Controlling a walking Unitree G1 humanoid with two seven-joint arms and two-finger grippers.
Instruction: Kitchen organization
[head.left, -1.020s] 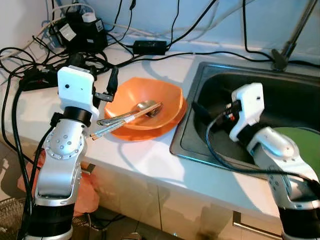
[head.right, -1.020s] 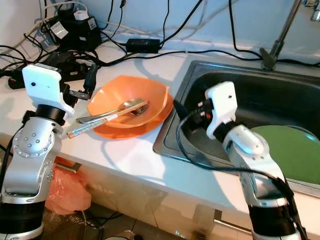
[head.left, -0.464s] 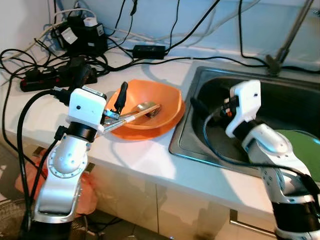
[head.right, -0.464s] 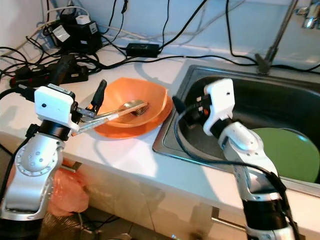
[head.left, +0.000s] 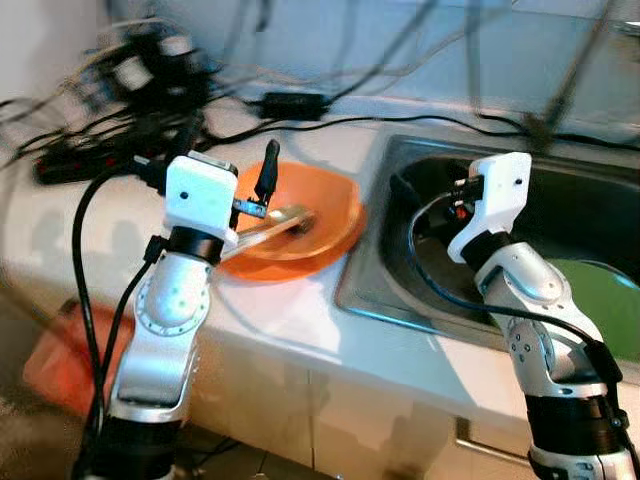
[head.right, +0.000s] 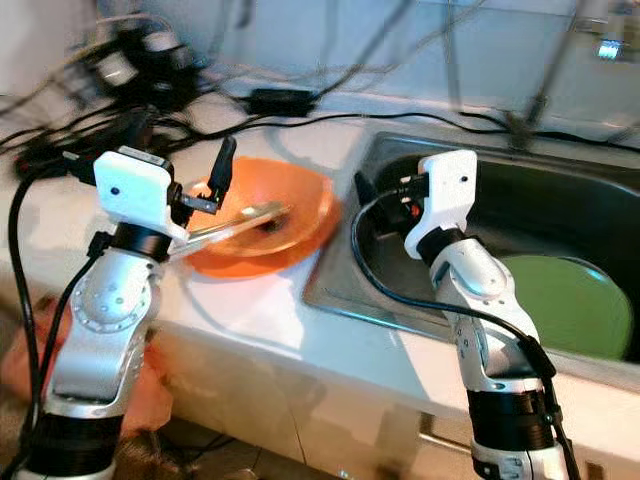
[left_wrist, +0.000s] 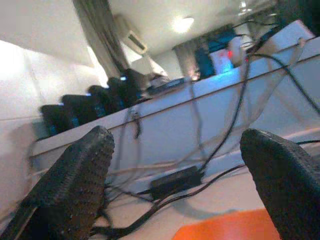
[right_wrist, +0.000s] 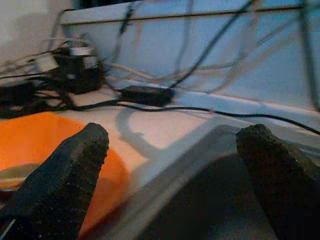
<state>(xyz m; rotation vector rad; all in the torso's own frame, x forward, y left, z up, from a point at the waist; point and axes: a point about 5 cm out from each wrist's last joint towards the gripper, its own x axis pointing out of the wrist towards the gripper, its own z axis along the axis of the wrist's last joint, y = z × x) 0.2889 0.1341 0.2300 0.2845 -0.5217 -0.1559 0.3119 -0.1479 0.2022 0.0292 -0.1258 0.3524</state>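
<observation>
Left gripper (head.left: 268, 165), fingers spread, hovers over bowl (head.left: 320, 215) at worktop front by sink (head.left: 560, 200). Spoon (head.left: 285, 215), probably with chopsticks, points handle-first at it. Right gripper (right_wrist: 172, 165) spread, farther, over sink.

Orange bowl (head.left: 318, 215) on counter (head.left: 300, 320), spoon (head.left: 290, 214) inside.

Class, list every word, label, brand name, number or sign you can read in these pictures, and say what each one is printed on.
None can be read.
Pale labels on the black power adapters at the back of the counter: too blurred to read.
Orange bowl, green plate, sink and both arm housings: no print visible.
</observation>
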